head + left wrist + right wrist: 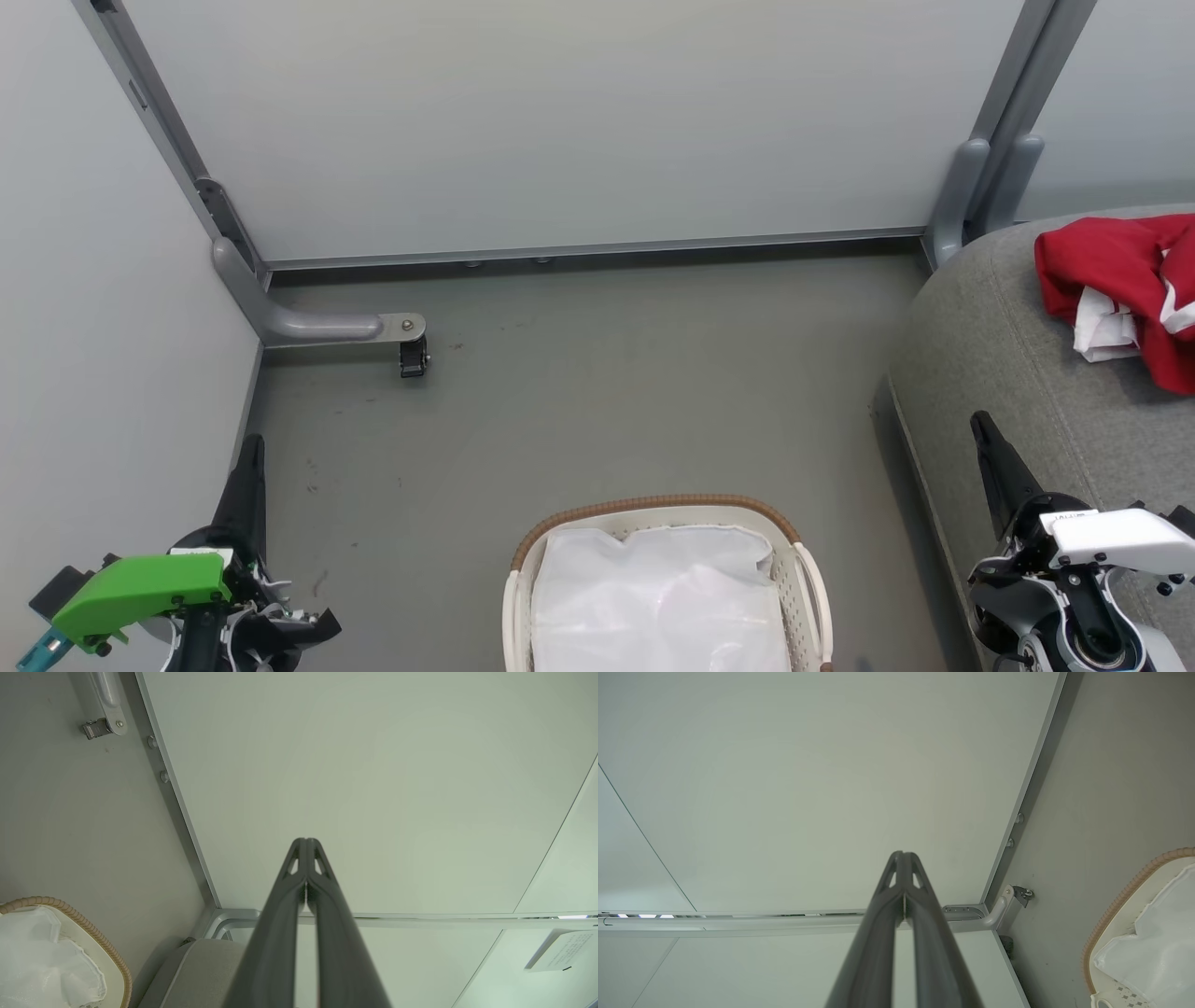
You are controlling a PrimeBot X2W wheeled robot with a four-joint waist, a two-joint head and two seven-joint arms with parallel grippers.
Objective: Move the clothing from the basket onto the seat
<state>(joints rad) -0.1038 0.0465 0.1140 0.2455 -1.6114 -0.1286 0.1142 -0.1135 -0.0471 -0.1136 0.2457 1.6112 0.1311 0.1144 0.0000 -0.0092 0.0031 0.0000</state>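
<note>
Left pincer [250,455] sits at the lower left of my head view, its two dark fingers pressed together and empty. On its own wrist camera I see the tips meeting in front of a pale wall panel [373,788].

The right pincer [982,431] at the lower right is closed the same way and holds nothing. Its fingers point up across the near edge of the seat [990,373].

The clothing [1106,266] lies in a crumpled red heap on the far part of that grey seat, with white lining showing at its lower side. It runs off the right edge of the picture, so I cannot tell how many pieces are in it.

The basket [653,507] stands on the grey floor [607,392] between the two pincers, well apart from the clothing and just beside the seat's front. A rumpled white liner sheet [653,597] lies inside it.
</note>
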